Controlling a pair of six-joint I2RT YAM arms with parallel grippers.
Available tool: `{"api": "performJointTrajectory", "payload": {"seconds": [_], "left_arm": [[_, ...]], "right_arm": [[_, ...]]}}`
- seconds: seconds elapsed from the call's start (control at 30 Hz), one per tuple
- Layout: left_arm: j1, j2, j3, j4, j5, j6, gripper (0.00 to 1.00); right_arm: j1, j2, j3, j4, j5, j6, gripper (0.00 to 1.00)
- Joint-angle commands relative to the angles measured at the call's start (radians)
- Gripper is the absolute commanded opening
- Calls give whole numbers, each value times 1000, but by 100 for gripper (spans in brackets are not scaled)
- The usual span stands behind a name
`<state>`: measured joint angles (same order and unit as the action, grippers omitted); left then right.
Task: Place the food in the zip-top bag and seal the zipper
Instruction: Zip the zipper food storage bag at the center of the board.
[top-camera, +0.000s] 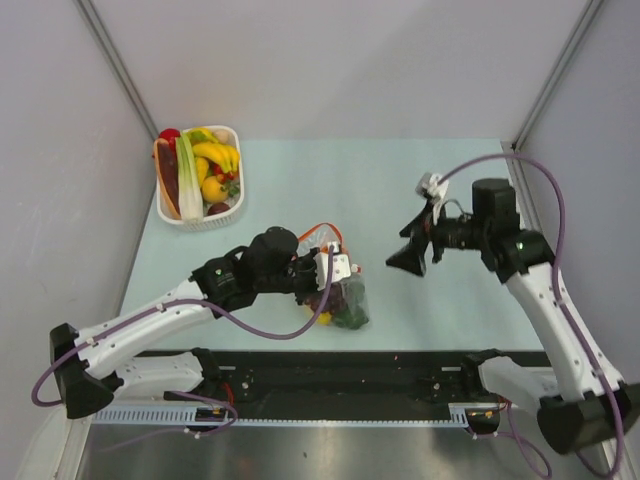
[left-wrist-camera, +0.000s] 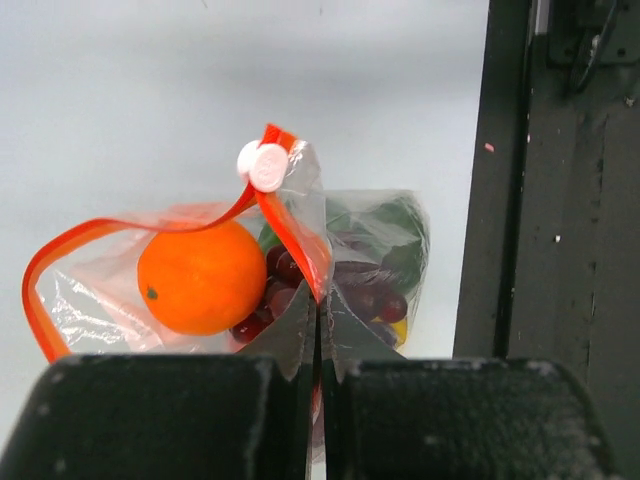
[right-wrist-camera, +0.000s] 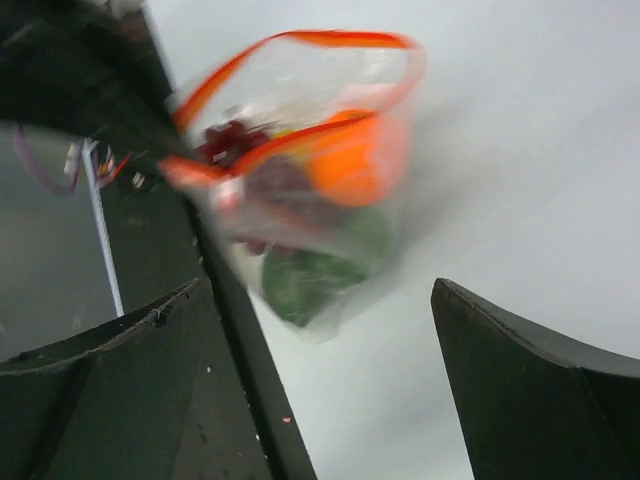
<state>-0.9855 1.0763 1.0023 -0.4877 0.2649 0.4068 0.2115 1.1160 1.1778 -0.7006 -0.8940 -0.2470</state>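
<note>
The clear zip-top bag (top-camera: 345, 300) is held up near the table's front edge, holding an orange round fruit (left-wrist-camera: 201, 277), purple grapes (left-wrist-camera: 365, 290), a green leafy piece (right-wrist-camera: 315, 268) and a bit of yellow. Its orange-red zipper strip (left-wrist-camera: 120, 225) gapes in a loop, with the white slider tab (left-wrist-camera: 262, 166) at one end. My left gripper (top-camera: 318, 275) is shut on the bag's mouth edge just below the slider, as the left wrist view (left-wrist-camera: 318, 312) shows. My right gripper (top-camera: 412, 258) is open and empty, held in the air to the right of the bag (right-wrist-camera: 300, 170).
A white plastic basket (top-camera: 199, 215) with bananas, a long green-white stalk, a carrot and other toy food stands at the back left. The black rail (top-camera: 330, 370) runs along the near table edge, close to the bag.
</note>
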Motion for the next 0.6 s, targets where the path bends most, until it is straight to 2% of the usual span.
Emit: {"api": "performJointTrajectory", "payload": {"seconds": [0.0, 0.13, 0.2, 0.47, 0.53, 0.57], "left_arm": [[-1, -4, 12, 138, 27, -51, 0], [-1, -4, 6, 147, 48, -42, 0], [-2, -10, -1, 161, 56, -33, 0], [-24, -15, -37, 192, 74, 6, 0], [-25, -15, -41, 201, 76, 9, 0], [-27, -13, -41, 202, 79, 10, 0]], "right_arm": [[196, -148, -141, 105, 91, -152, 93], [339, -191, -239, 228, 219, -146, 83], [342, -188, -280, 285, 216, -123, 79], [387, -124, -285, 394, 225, -140, 73], [402, -113, -287, 414, 237, -126, 68], [404, -108, -287, 415, 237, -121, 62]]}}
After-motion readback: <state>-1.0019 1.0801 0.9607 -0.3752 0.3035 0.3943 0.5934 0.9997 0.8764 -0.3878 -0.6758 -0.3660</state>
